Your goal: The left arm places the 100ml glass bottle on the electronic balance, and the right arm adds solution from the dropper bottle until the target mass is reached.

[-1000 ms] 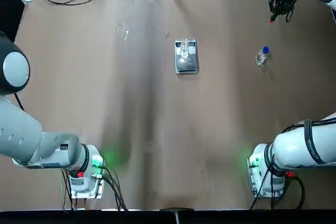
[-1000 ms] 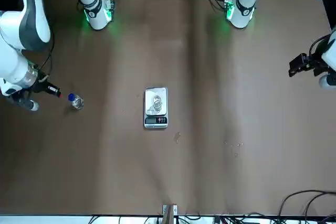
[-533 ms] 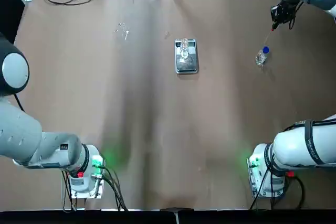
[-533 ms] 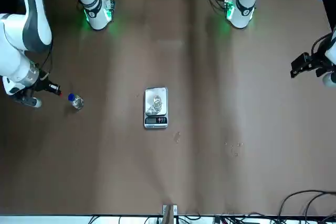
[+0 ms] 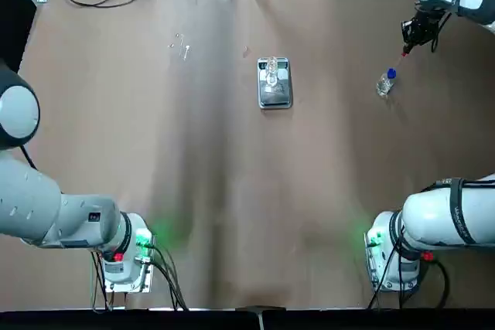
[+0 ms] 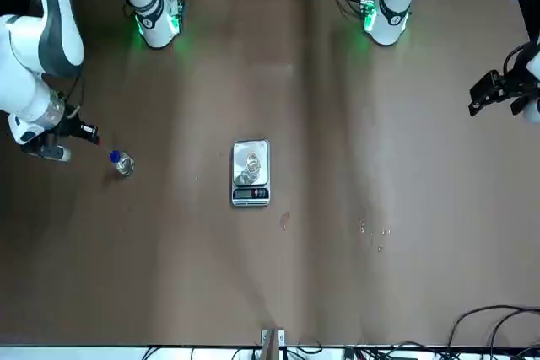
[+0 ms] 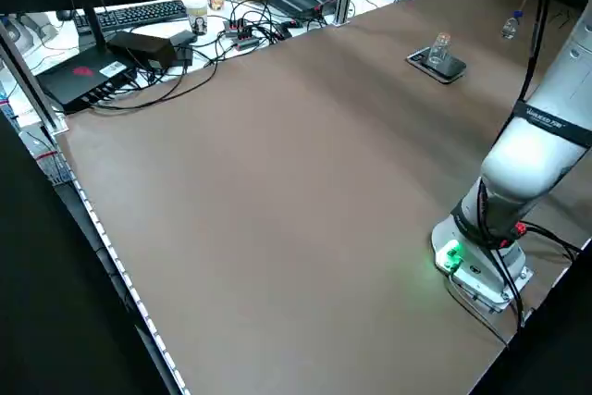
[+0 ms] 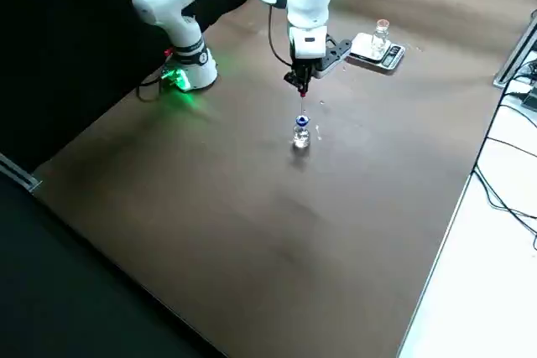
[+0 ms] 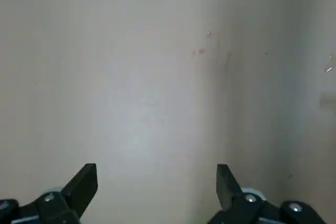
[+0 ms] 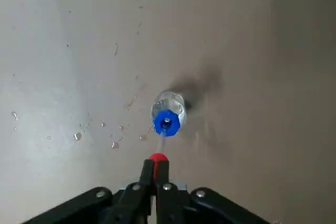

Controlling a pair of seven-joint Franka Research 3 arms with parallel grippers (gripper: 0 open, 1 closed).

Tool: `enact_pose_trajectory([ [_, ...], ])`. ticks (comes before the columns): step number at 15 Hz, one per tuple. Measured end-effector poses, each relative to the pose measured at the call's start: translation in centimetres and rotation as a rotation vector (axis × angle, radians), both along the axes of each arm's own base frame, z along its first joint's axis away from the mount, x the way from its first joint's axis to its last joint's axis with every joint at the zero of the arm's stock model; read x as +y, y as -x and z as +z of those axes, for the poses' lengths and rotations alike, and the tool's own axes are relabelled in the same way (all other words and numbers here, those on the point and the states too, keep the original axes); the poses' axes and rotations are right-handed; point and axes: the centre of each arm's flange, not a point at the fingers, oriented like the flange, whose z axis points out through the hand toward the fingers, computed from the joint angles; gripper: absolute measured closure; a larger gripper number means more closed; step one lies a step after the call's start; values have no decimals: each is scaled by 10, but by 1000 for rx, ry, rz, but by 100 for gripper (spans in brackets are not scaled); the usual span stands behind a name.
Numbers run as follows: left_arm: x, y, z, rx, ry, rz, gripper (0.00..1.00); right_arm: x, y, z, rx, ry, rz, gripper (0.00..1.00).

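Centring the dropper [image 10: 158, 158] over the dropper bottle [image 10: 167, 119], you're clamping its red bulb in the right fingers [image 10: 163, 174], so be lowering straight, clear of the rim. Glass bottle [image 8: 380, 37] is standing on the balance [image 5: 274, 99]; left fingers [image 9: 80, 188] are idling apart above the counter [image 9: 142, 103].

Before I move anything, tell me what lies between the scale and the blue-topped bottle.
Only bare table between scale and blue-topped bottle, as the top view shows.
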Motion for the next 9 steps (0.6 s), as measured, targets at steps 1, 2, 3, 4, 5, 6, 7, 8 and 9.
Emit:
enact_pose_trajectory([
  [1, 0, 0, -1, 3, 0, -1, 0, 0, 0, -1, -3, 0, 1, 95],
  [2, 1, 0, -2, 5, 0, 2, 0, -1, 1, -2, -9, 1, 2, 95],
  [3, 2, 0, -3, 6, 0, 4, 0, -1, 1, -4, -16, 2, 3, 95],
  [4, 3, 0, -4, 8, 0, 6, 0, -1, 0, -4, -22, 3, 3, 95],
  [5, 2, -1, -4, 9, 0, 4, 0, -1, 0, -5, -27, 4, 3, 95],
  [6, -1, -2, -8, 15, 0, -1, 0, -1, -1, -4, -39, 5, 4, 95],
  [7, -2, -3, -10, 18, 0, -3, 0, -1, -1, -4, -40, 5, 4, 95],
  [8, -2, -4, -11, 21, 0, -3, 0, -1, -1, -4, -41, 5, 4, 95],
  [9, -2, -4, -12, 23, 0, -3, 0, -1, -2, -4, -43, 6, 4, 95],
])
